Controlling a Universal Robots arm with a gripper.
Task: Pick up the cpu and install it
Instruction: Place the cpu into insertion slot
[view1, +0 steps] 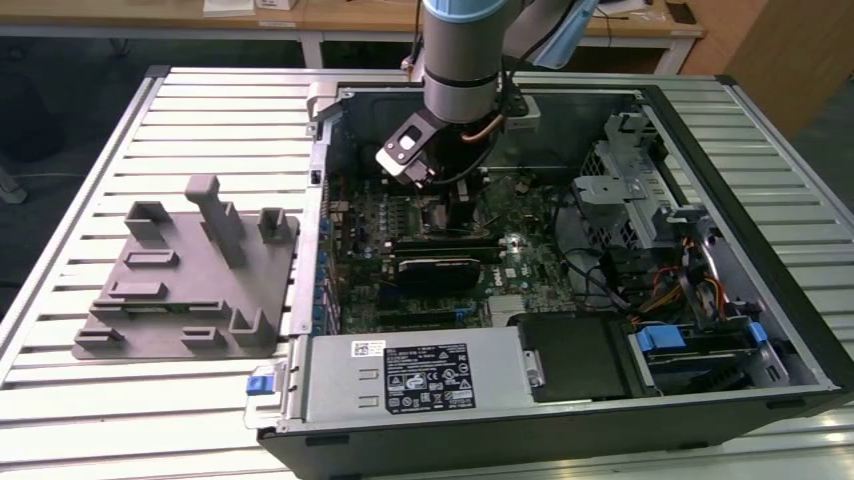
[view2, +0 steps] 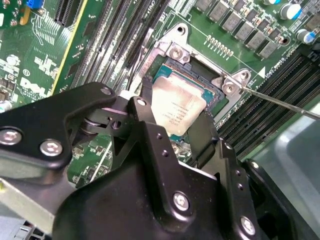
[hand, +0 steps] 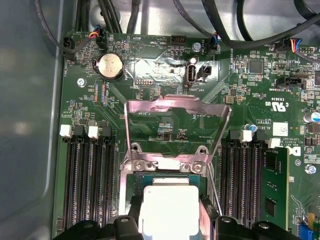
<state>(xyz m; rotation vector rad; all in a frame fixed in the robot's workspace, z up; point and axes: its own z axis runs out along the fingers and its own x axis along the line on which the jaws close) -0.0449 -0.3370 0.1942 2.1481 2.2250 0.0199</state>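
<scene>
Exterior view: grey-and-blue jointed robot arm (view1: 461, 70) reaches steeply down into open black computer case (view1: 534, 445) on slatted metal worktop (view1: 200, 110). Second wrist view: small flat square cpu (view2: 177, 107), silvery-white metal top, lies over metal-framed motherboard socket (view2: 172, 52), between black fingers (view2: 200, 137) clamped against its two opposite edges. First wrist view: cpu beside hinge of swung-open silver load plate (hand: 175, 106).

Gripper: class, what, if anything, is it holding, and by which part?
The gripper holds the cpu, pinched by two opposite side edges between its fingers, at the open socket.
</scene>
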